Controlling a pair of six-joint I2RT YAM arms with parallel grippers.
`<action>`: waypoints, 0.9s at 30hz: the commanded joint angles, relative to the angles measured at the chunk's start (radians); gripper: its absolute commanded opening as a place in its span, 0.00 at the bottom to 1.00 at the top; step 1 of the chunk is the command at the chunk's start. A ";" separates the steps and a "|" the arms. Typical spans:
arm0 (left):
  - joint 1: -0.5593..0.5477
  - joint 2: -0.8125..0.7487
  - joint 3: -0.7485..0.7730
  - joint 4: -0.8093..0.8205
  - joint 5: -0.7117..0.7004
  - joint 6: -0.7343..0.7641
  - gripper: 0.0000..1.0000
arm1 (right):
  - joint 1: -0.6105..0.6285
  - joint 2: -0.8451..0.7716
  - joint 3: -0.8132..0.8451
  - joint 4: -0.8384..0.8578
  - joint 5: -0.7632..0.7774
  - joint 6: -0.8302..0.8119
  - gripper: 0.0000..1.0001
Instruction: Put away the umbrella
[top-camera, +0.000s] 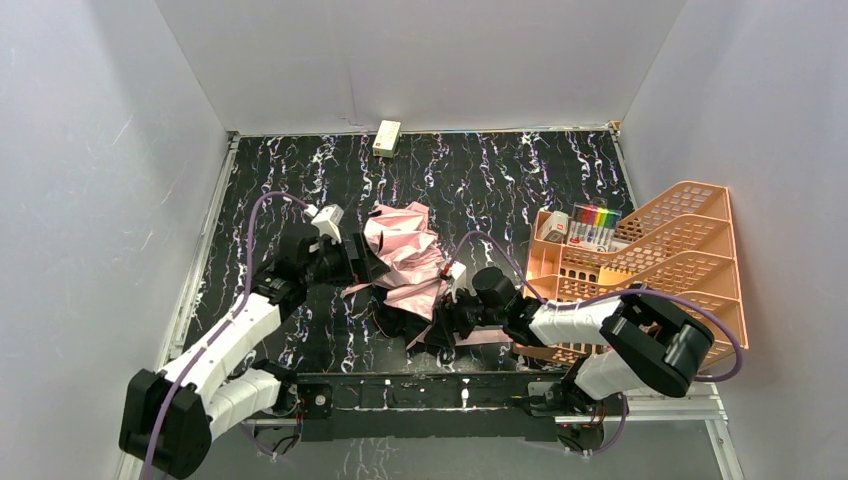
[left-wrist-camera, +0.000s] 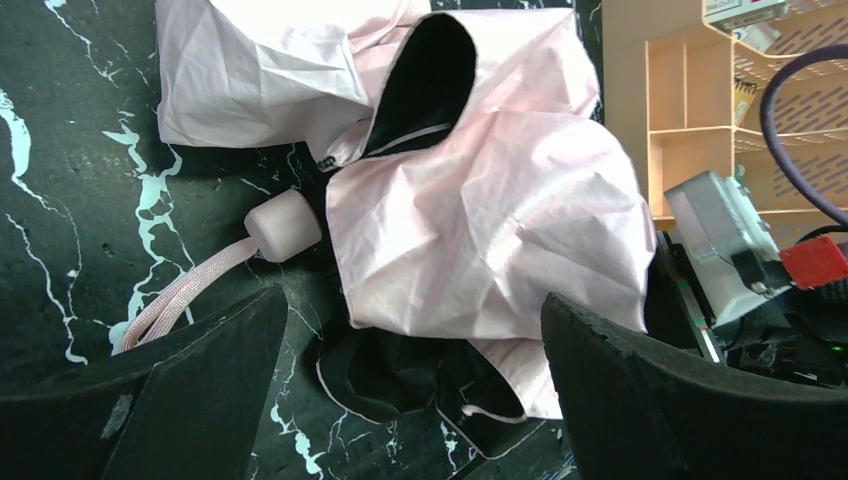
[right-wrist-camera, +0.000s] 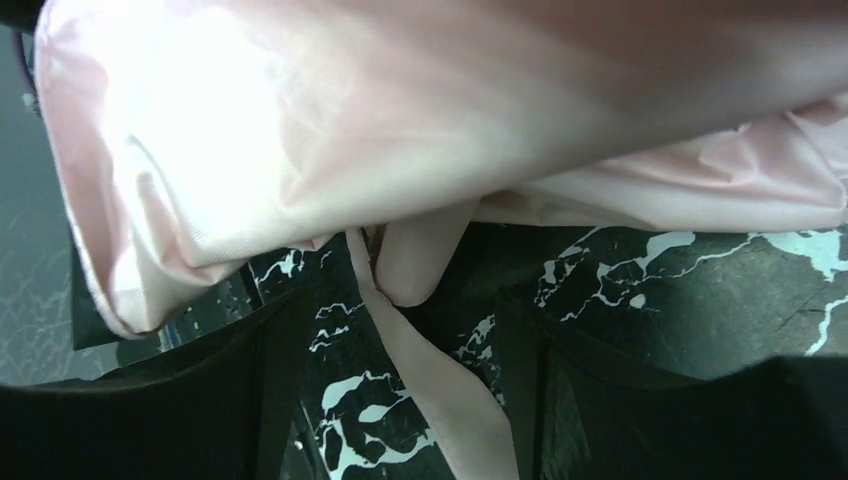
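Note:
The umbrella (top-camera: 405, 262) lies crumpled, partly folded, on the black marbled table (top-camera: 500, 170), pale pink face up with black folds at its near edge. In the left wrist view its pink fabric (left-wrist-camera: 480, 190) fills the middle, with the stubby pink handle (left-wrist-camera: 285, 225) and strap (left-wrist-camera: 180, 295) to the left. My left gripper (top-camera: 358, 262) is open at the umbrella's left side; nothing lies between its fingers (left-wrist-camera: 200, 390). My right gripper (top-camera: 440, 325) is open at the umbrella's near right edge, under the fabric (right-wrist-camera: 300, 130). A pink fabric band (right-wrist-camera: 440, 400) runs between its fingers (right-wrist-camera: 620, 400), untouched.
An orange mesh organiser rack (top-camera: 660, 255) stands at the right, with markers (top-camera: 597, 225) in its back compartment; it also shows in the left wrist view (left-wrist-camera: 690, 130). A small cream box (top-camera: 387, 137) sits by the back wall. White walls enclose the table.

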 joint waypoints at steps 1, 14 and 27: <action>-0.010 0.082 0.041 0.105 0.032 -0.009 0.98 | 0.008 0.040 -0.026 0.162 0.006 -0.010 0.72; -0.011 0.217 0.124 0.161 0.018 0.026 0.98 | 0.065 0.003 -0.055 0.114 -0.005 0.048 0.52; -0.012 0.197 0.101 0.132 -0.013 0.031 0.98 | 0.090 0.005 -0.055 0.101 -0.040 0.075 0.11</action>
